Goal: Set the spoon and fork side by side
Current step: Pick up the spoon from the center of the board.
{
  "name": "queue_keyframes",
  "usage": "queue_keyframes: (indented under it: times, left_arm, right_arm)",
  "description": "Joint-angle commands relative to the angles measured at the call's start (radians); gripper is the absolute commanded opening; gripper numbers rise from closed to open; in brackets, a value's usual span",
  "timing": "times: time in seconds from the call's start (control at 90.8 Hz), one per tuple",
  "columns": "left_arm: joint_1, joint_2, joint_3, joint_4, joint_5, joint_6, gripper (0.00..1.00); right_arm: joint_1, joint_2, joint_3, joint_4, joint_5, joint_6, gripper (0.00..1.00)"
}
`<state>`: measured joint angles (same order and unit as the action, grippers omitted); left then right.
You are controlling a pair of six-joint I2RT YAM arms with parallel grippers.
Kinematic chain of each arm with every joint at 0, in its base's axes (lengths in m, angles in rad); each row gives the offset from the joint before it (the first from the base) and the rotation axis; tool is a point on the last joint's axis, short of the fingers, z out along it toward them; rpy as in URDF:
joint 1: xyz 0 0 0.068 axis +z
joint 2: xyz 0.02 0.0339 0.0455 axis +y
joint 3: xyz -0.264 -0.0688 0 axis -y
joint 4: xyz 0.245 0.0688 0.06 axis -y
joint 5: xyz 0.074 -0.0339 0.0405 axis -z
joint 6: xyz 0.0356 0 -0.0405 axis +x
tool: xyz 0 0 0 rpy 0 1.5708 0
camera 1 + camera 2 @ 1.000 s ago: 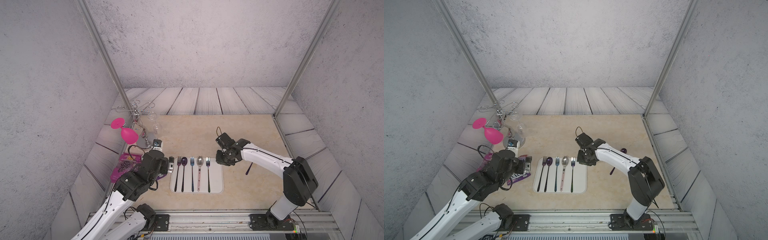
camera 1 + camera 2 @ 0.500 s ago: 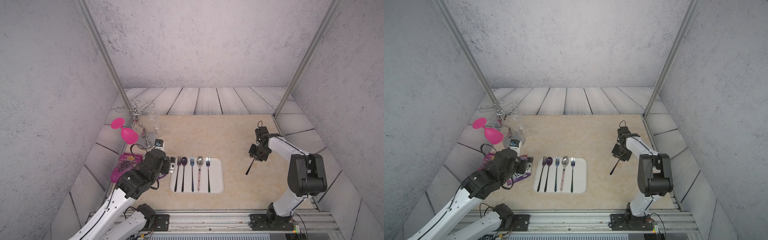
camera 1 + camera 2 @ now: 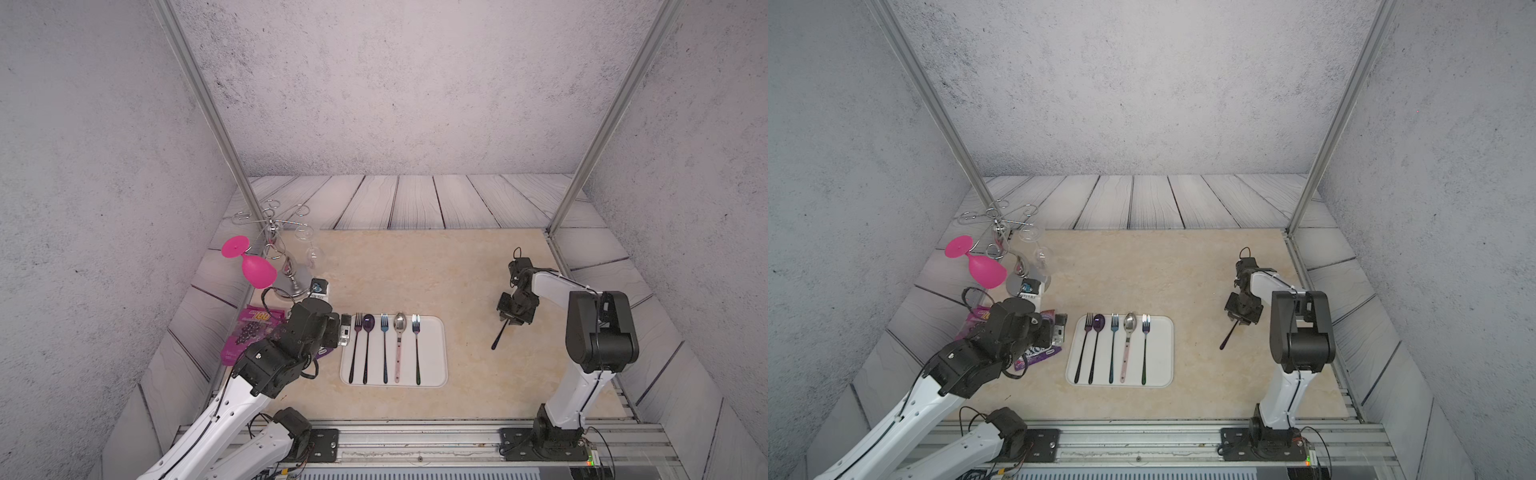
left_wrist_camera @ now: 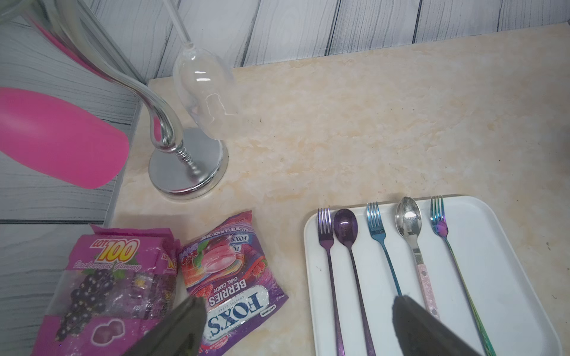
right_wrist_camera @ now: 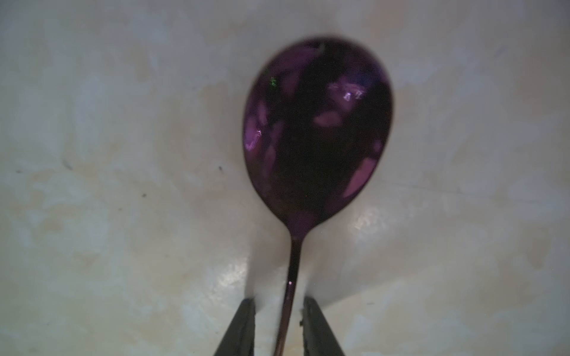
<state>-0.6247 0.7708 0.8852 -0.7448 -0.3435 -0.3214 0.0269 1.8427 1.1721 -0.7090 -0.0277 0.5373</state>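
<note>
Right gripper (image 5: 279, 300) slightly spread, straddling neck of purple spoon (image 5: 317, 123), not pinching. We should close squarely, lift level, lay it beside rainbow fork (image 3: 416, 349).

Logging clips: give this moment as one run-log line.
right gripper: open, astride loose purple spoon | left gripper: open, beside tray | stage: spoon not yet grasped
</note>
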Motion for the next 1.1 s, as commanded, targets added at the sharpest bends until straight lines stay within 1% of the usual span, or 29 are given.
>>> queue_keyframes:
  times: [0.0, 0.121, 0.176, 0.33, 0.561, 0.738, 0.837, 0.903, 0.991, 1.09]
  left_arm:
    - [-0.001, -0.002, 0.001, 0.001, 0.002, -0.004, 1.0]
    - [-0.001, -0.008, 0.001, -0.002, 0.0, -0.004, 1.0]
    - [-0.001, -0.009, -0.001, -0.003, -0.004, -0.003, 1.0]
    - [-0.001, -0.011, 0.003, -0.002, -0.008, -0.001, 1.0]
    - [-0.001, -0.02, 0.006, -0.001, -0.022, -0.002, 1.0]
    - [-0.001, -0.034, 0.004, 0.005, -0.038, -0.004, 1.0]
    - [-0.001, -0.036, 0.005, 0.006, -0.04, -0.006, 1.0]
    - [-0.001, -0.037, 0.006, 0.01, -0.041, -0.008, 1.0]
    - [-0.002, -0.036, 0.006, 0.012, -0.042, -0.009, 1.0]
    - [0.0, -0.036, 0.006, 0.012, -0.044, -0.011, 1.0]
  right_arm:
    - [-0.008, 0.024, 0.01, -0.008, -0.01, -0.02, 0.27]
    - [-0.007, 0.039, 0.0, -0.001, -0.028, -0.025, 0.18]
    - [-0.007, 0.039, -0.008, 0.002, -0.033, -0.025, 0.12]
    - [-0.007, -0.005, -0.034, 0.013, -0.025, -0.043, 0.0]
    - [-0.004, -0.158, -0.08, -0.024, -0.064, -0.082, 0.0]
    - [0.029, -0.288, -0.13, -0.063, -0.116, -0.107, 0.0]
    - [0.066, -0.345, -0.141, -0.094, -0.121, -0.103, 0.0]
    - [0.118, -0.372, -0.138, -0.11, -0.109, -0.085, 0.0]
    - [0.227, -0.389, -0.122, -0.121, -0.094, -0.041, 0.0]
    - [0.364, -0.367, -0.089, -0.111, -0.083, 0.029, 0.0]
